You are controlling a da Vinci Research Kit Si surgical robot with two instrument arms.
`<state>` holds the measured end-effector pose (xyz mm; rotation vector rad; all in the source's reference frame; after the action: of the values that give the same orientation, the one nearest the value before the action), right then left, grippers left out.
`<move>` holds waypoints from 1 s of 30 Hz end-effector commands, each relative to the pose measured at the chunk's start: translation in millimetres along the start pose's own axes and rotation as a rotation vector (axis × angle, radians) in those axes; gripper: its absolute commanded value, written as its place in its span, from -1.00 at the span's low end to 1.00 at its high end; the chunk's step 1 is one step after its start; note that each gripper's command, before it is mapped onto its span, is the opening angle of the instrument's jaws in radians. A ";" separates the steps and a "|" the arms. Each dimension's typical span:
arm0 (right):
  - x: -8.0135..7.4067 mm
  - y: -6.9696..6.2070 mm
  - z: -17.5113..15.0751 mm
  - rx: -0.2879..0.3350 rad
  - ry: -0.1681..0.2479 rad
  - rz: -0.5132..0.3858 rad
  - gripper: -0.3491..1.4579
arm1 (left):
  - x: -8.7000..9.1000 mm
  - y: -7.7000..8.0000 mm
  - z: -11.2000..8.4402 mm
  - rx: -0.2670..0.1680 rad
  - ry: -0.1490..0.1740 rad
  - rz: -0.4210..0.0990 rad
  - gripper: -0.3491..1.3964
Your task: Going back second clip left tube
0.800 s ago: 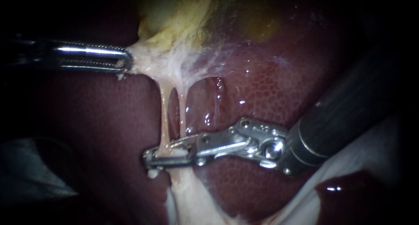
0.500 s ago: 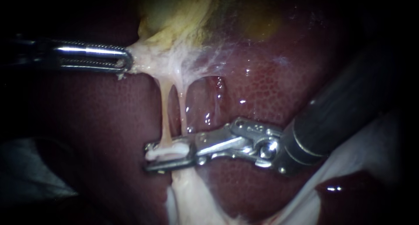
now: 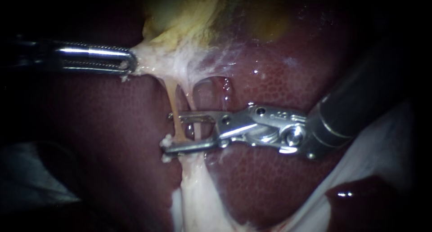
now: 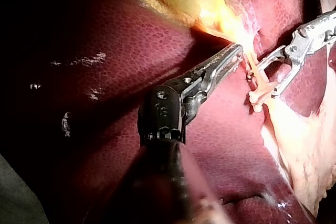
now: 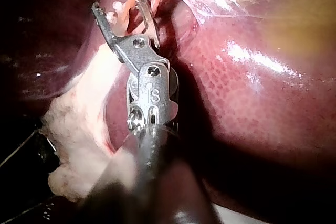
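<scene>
Left silver instrument [image 3: 132, 64] level, jaws clamped on pale tissue [image 3: 153, 61], right silver instrument [image 3: 168, 133] slanting in, jaws apart astride thin left tube [image 3: 173, 101].

Endoscope close, head-on — wrist views share tubes [image 3: 176, 110].

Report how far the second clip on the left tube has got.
Done, it seems: a whitish clip sits on the left tube beside the lower jaw. In hand: my right instrument has its jaws open astride that tube, while my left instrument, jaws shut, holds the pale tissue below the gallbladder. Left: draw the open jaws clear of the tube.
</scene>
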<state>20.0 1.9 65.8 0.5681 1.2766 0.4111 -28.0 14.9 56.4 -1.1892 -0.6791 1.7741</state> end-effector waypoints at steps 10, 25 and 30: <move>1.0 -2.5 -7.2 -0.017 -0.143 -0.158 -0.07 | 0.0 0.0 -0.2 -0.002 -0.001 0.000 -1.00; 3.0 -3.6 -14.9 -0.026 -0.148 -0.201 -0.06 | 0.1 -0.3 -0.1 -0.002 -0.001 0.000 -1.00; 3.2 -3.7 -15.7 -0.027 -0.148 -0.204 -0.06 | -0.6 -0.9 0.9 0.003 0.002 0.005 -1.00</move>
<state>5.4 3.5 58.2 0.4318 1.1713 0.2126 -28.6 14.7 58.2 -1.1923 -0.6733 1.7772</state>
